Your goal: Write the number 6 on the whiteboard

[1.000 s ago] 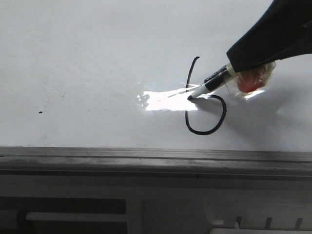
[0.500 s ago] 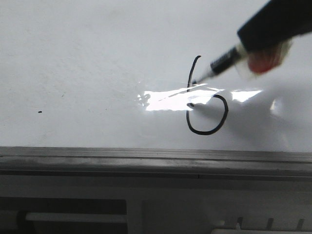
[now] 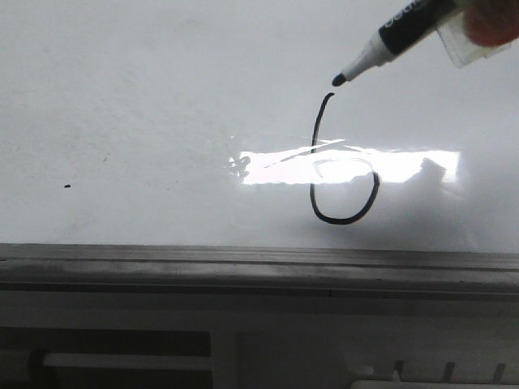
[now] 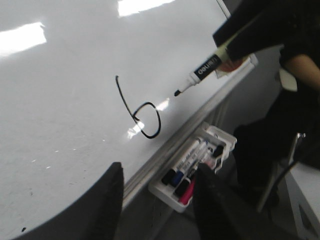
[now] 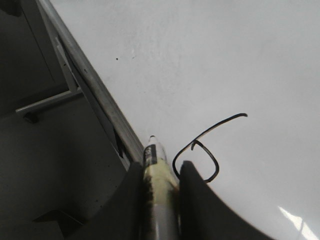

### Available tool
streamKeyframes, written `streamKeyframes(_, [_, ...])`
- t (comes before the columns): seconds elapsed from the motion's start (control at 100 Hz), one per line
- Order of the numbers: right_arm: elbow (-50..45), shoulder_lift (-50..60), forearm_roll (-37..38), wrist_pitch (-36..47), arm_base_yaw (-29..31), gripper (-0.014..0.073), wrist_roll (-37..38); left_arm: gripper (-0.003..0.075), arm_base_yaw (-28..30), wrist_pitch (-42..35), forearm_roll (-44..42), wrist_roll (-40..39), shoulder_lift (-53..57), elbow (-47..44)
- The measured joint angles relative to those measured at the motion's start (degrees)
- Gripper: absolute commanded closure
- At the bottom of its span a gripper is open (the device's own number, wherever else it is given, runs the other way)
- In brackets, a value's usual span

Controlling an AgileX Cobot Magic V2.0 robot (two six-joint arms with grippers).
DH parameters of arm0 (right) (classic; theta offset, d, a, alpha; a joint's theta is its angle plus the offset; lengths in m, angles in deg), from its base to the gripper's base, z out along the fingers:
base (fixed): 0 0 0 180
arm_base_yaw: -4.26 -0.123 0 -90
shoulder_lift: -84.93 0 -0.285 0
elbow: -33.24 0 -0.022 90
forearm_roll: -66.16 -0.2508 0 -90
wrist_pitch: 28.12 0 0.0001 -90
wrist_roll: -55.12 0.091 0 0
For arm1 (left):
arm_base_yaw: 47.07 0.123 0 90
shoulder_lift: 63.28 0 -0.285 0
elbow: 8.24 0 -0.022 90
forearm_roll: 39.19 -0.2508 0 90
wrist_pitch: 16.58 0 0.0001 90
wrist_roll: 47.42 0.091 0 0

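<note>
The number 6 is drawn in thin black line on the whiteboard, its loop closed. It also shows in the left wrist view as the 6 on the board, and in the right wrist view as the 6. My right gripper is shut on a black-tipped marker, whose tip hangs just above and right of the 6's top end. The left wrist view shows that gripper holding the marker away from the stroke. My left gripper is open with nothing in it.
A grey metal rail runs along the board's near edge. A white tray with several markers hangs below the rail. A bright light reflection crosses the 6. A small black speck sits far left. A person in dark clothes is beside the board.
The marker tip left the spot where the loop closes and rose up and to the right, past the top of the 6. The right gripper has moved mostly out of the front view.
</note>
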Motion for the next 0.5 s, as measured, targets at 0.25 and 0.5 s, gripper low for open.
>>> streamKeyframes(0.25, [0.0, -2.34, 0.0, -0.1, -6.64, 0.0657, -2.9, 0.0363, -5.27, 6.44, -0.53, 12.64, -16.51, 10.3])
streamKeyframes(0.5, [0.0, -4.68, 0.0, 0.25, -13.52, 0.0657, -3.51, 0.0363, -10.17, 6.54, -0.65, 15.73, -27.72, 17.58])
